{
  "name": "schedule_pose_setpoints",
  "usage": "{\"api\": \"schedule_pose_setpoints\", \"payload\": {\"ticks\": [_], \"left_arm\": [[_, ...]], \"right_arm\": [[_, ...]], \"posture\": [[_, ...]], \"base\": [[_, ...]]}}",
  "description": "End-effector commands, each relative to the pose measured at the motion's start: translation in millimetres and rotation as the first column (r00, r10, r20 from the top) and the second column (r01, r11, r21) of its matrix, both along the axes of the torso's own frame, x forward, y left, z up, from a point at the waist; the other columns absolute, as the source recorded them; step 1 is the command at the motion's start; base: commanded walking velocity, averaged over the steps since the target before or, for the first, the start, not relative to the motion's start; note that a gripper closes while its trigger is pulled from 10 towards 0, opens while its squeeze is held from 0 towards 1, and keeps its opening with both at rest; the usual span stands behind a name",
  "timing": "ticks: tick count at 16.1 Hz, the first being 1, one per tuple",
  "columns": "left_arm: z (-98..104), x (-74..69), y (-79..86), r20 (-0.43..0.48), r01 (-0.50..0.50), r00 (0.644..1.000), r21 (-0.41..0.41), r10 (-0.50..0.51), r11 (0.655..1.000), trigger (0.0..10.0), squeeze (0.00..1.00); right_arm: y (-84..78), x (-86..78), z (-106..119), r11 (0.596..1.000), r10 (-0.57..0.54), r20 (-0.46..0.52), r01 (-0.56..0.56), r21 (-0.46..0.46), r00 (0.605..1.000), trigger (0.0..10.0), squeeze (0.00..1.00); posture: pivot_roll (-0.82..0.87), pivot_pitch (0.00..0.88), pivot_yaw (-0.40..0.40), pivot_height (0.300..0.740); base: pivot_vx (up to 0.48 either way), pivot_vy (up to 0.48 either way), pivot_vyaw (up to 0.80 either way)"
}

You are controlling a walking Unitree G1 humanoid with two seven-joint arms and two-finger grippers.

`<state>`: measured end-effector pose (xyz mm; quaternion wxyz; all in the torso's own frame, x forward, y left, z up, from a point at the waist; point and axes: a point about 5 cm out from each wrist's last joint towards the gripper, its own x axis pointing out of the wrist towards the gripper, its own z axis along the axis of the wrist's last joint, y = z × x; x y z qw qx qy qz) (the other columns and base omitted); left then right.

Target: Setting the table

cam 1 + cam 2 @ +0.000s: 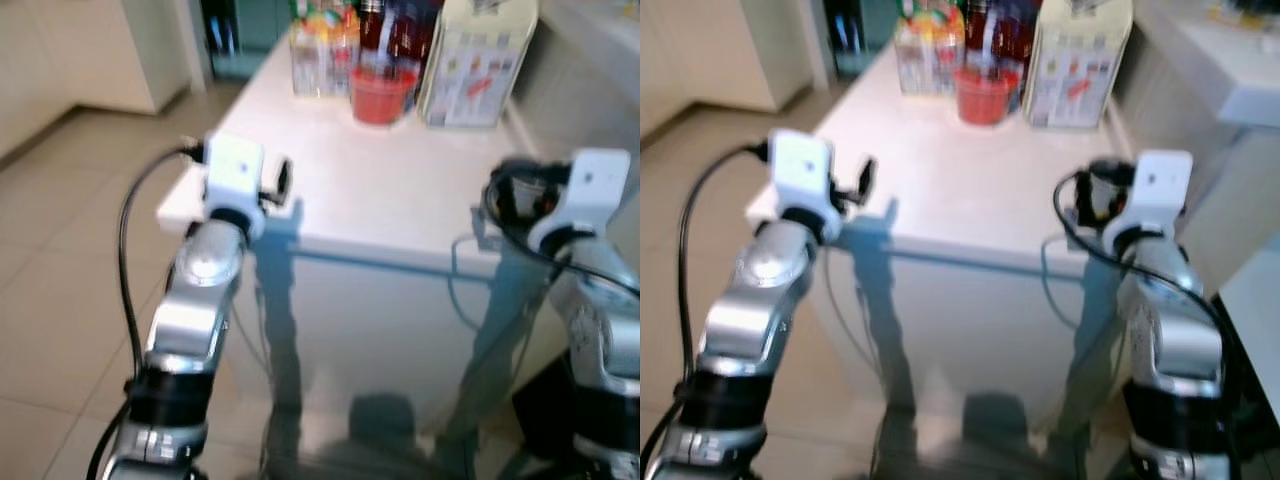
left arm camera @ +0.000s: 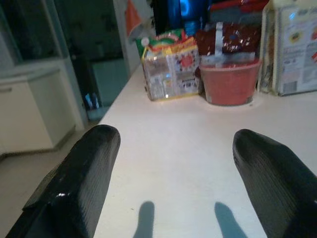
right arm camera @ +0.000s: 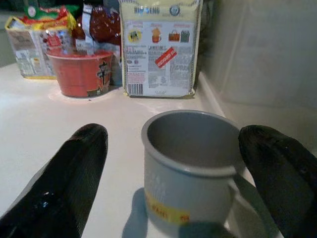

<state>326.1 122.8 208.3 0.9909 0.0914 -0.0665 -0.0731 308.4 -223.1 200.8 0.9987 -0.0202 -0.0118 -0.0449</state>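
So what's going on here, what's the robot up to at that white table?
The robot stands at the near edge of a white table with both arms raised over it. The right gripper is open, its fingers on either side of a grey cup that stands upright near the table's right edge. Whether they touch it can't be told. The left gripper is open over bare tabletop. At the far end stand a red noodle cup and food packets.

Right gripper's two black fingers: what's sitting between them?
In the right wrist view, a grey metal cup with a yellow band stands on the white table between the right gripper fingers.
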Motion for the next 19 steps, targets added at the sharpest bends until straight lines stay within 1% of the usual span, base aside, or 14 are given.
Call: {"api": "schedule_pose_setpoints", "payload": {"ticks": [1,3,5,6,7,8,10,11,12,13,16,17,18,19], "left_arm": [[2,1.2,5.2,0.009,-0.025,1.000,0.015,0.025,1.000,10.0,0.00],[3,0.4,1.9,0.008,0.008,1.000,0.017,-0.008,1.000,10.0,0.00],[5,-5.5,-11.5,0.021,0.132,0.991,0.020,-0.133,0.991,10.0,0.00],[4,-9.6,-18.2,0.024,0.194,0.980,0.034,-0.195,0.980,10.0,0.00],[1,-16.0,-27.0,0.011,0.280,0.960,0.043,-0.281,0.959,10.0,0.00],[1,-16.8,-28.1,0.007,0.292,0.956,0.042,-0.292,0.956,10.0,0.00],[-5,-20.8,-34.0,-0.030,0.349,0.937,0.053,-0.348,0.935,10.0,0.00],[-6,-21.9,-34.9,-0.038,0.369,0.929,0.045,-0.368,0.928,10.0,0.00],[-7,-22.9,-35.2,-0.042,0.383,0.923,0.043,-0.382,0.923,10.0,0.00],[-8,-25.1,-36.9,-0.057,0.414,0.910,0.040,-0.411,0.909,10.0,0.00],[-8,-26.1,-37.6,-0.060,0.423,0.905,0.048,-0.420,0.905,10.0,0.00],[-7,-26.2,-37.9,-0.047,0.421,0.907,0.053,-0.419,0.905,10.0,0.00],[-7,-23.4,-35.4,-0.054,0.378,0.925,0.072,-0.375,0.923,10.0,0.00],[-6,-21.9,-33.7,-0.051,0.359,0.933,0.071,-0.356,0.931,10.0,0.00]], "right_arm": [[4.4,1.4,5,1.000,0.025,0.013,-0.025,0.009,1.000,10.0,0.00],[2.8,1.9,6,1.000,0.022,0.014,-0.022,0.008,1.000,10.0,0.00],[-2.0,2.9,7,1.000,-0.005,0.016,0.005,-0.002,1.000,10.0,0.00],[-4.0,3.4,7,1.000,-0.016,0.019,0.016,-0.003,1.000,10.0,0.00],[-7.5,4.4,8,0.999,-0.035,0.020,0.036,-0.010,0.999,10.0,0.00],[-8.1,4.5,8,0.999,-0.038,0.020,0.039,-0.011,0.999,10.0,0.00],[-18.3,7.4,6,0.996,-0.090,-0.003,0.090,-0.028,0.996,10.0,0.00],[-21.1,10.1,5,0.996,-0.082,-0.011,0.082,-0.020,0.997,10.0,0.00],[-22.7,12.0,4,0.997,-0.076,-0.015,0.076,-0.016,0.997,10.0,0.30],[-24.1,17.8,2,0.999,-0.038,-0.026,0.038,0.011,0.999,10.0,1.00],[-22.8,29.9,-1,0.996,0.050,-0.033,-0.048,0.078,0.998,10.0,1.00],[-23.8,35.1,-3,0.996,0.059,-0.044,-0.056,0.063,0.997,10.0,1.00],[-25.3,40.4,-4,0.998,0.049,-0.053,-0.047,0.044,0.997,10.0,1.00],[-25.4,41.6,-4,0.998,0.047,-0.053,-0.044,0.042,0.997,10.0,0.40]], "posture": [[-0.01,0.000,-0.016,0.740],[-0.01,0.000,-0.015,0.740],[-0.01,0.000,-0.014,0.740],[-0.01,0.000,-0.014,0.740],[-0.01,0.000,-0.015,0.740],[-0.01,0.000,-0.015,0.740],[-0.01,0.000,-0.015,0.740],[-0.01,0.000,-0.015,0.740],[-0.01,0.000,-0.015,0.740],[-0.01,0.000,-0.012,0.740],[-0.01,0.000,-0.012,0.740],[-0.01,0.000,-0.011,0.740],[-0.01,0.000,-0.013,0.740],[-0.01,0.000,-0.014,0.740]], "base": [[0.000,0.000,0.00],[0.000,0.000,0.00],[0.000,0.000,0.00],[0.000,0.000,0.00],[0.000,0.000,0.00],[0.000,0.000,0.00],[0.000,0.000,0.00],[0.000,0.000,0.00],[0.000,0.000,0.00],[0.000,0.000,0.00],[0.000,0.000,0.00],[0.000,0.000,0.00],[0.000,0.000,0.00],[0.000,0.000,0.00]]}}
